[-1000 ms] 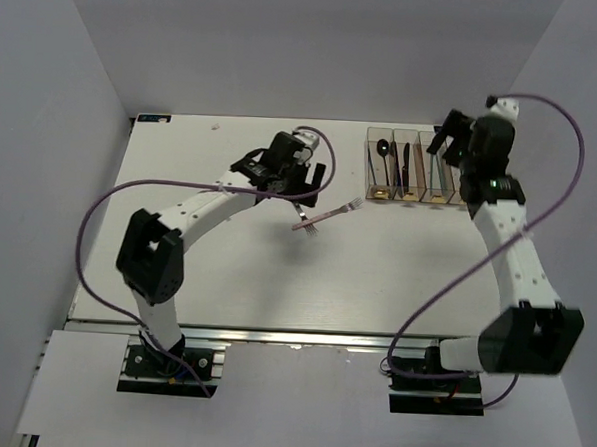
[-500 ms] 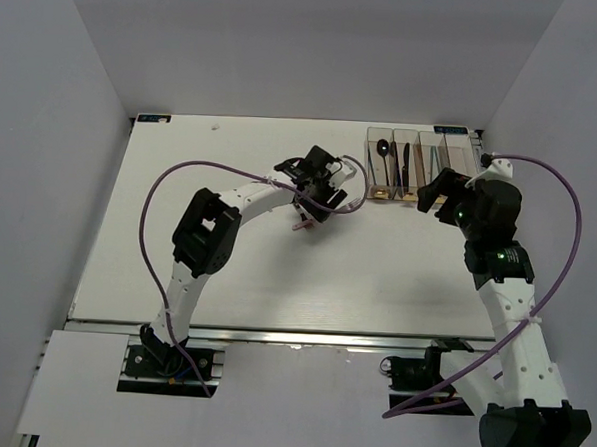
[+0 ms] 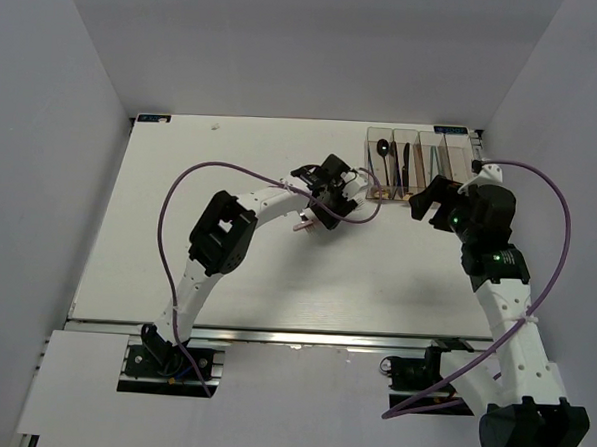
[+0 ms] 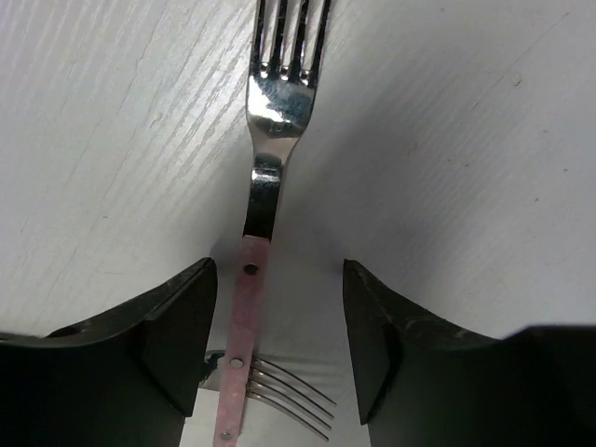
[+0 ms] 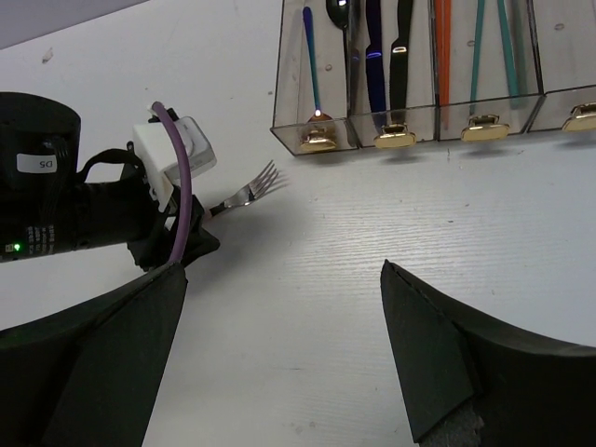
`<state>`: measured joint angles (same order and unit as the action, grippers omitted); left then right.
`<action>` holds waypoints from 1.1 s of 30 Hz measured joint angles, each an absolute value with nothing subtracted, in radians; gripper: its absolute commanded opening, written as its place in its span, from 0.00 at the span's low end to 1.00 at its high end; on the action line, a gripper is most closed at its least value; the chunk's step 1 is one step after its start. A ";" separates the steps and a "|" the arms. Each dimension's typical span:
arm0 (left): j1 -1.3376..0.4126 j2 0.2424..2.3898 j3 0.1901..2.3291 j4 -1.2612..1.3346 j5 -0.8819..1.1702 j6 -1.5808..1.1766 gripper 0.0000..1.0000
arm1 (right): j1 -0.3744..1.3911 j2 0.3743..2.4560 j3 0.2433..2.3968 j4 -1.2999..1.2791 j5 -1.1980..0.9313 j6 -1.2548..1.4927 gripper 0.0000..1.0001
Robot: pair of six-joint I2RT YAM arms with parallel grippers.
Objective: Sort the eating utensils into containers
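A pink-handled fork lies flat on the white table with its tines pointing away. A second silver fork lies under its handle. My left gripper is open and low over them, one finger on each side of the pink handle, touching neither. From above, the left gripper hides most of the forks; a pink handle end sticks out. The clear containers hold a blue-handled spoon, a purple knife, orange chopsticks and green chopsticks. My right gripper is open and empty.
The bins stand in a row at the back right, with brass marks at their near ends. The left arm's purple cable loops close to the bins. White walls enclose the table on three sides.
My left gripper has moved right and down over the forks. My right gripper has come off the bins and hangs above the table in front of them.
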<state>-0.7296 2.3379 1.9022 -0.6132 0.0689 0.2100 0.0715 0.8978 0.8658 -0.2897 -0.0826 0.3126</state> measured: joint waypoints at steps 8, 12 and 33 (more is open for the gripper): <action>-0.729 2.337 1.895 -0.611 0.086 0.204 0.22 | 0.072 0.857 0.866 -0.289 -0.086 0.313 0.89; -0.729 2.319 1.861 -0.590 0.100 0.195 0.00 | 0.072 0.838 0.866 -0.288 -0.088 0.321 0.89; -0.728 1.752 1.428 -0.090 0.142 -0.131 0.00 | 0.089 0.838 0.479 0.256 -0.327 0.838 0.79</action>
